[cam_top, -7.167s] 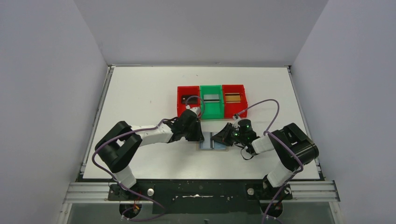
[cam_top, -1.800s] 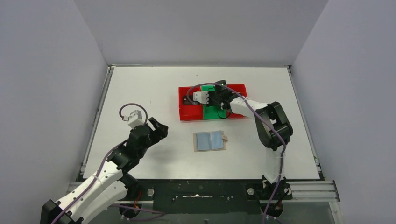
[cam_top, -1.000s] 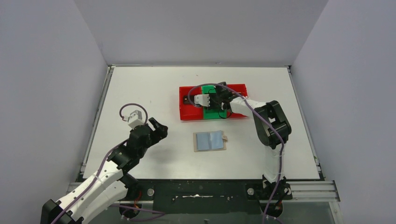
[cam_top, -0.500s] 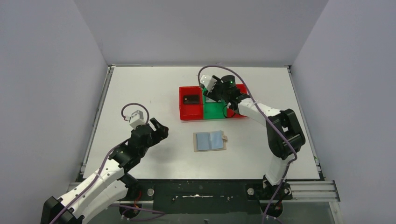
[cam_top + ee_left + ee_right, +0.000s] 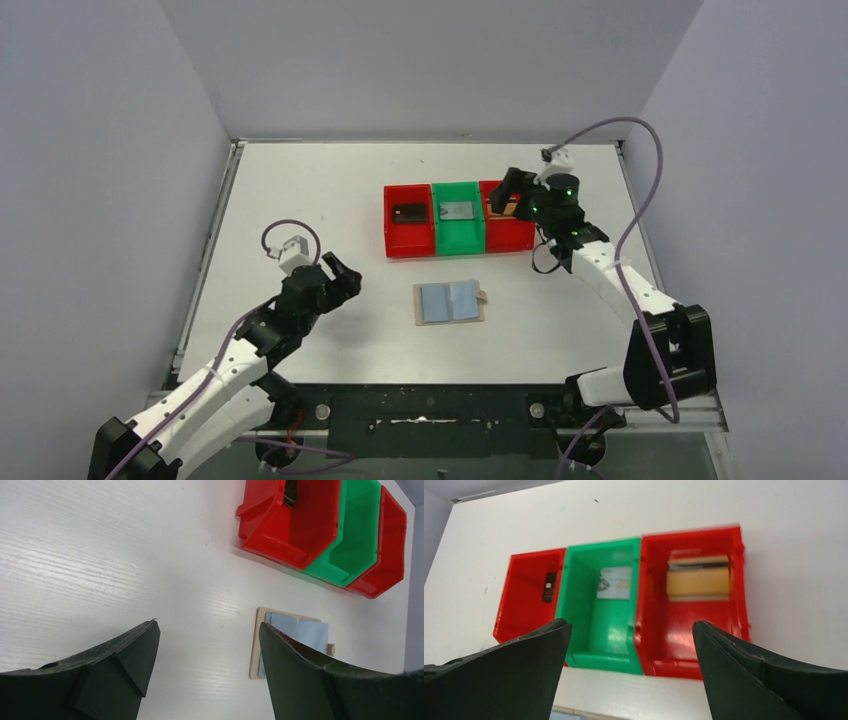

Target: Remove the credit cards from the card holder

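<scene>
The card holder (image 5: 450,301) lies spread open and flat on the counter (image 5: 300,200), pale blue lining up, its small snap tab sticking out at the right edge; it sits near the middle of the counter, touched by neither arm. Just beyond it three bins stand side by side in a row, walls touching. The dark card (image 5: 408,212) is in the left red bin (image 5: 409,245); the silver card (image 5: 458,211) lies in the green bin (image 5: 460,245), the middle one; the gold card (image 5: 503,207) lies in the right red bin (image 5: 512,240), toward its far wall. In the right wrist view pale strips run along the gold card's far and near edges; whether those are further cards cannot be told.

The left jaws stand open and empty above bare counter, well to the left of the card holder; the left wrist view shows the card holder partly hidden behind the right finger. The right jaws stand wide apart, holding nothing, over the far end of the right red bin; the right wrist view looks down on all three bins.
</scene>
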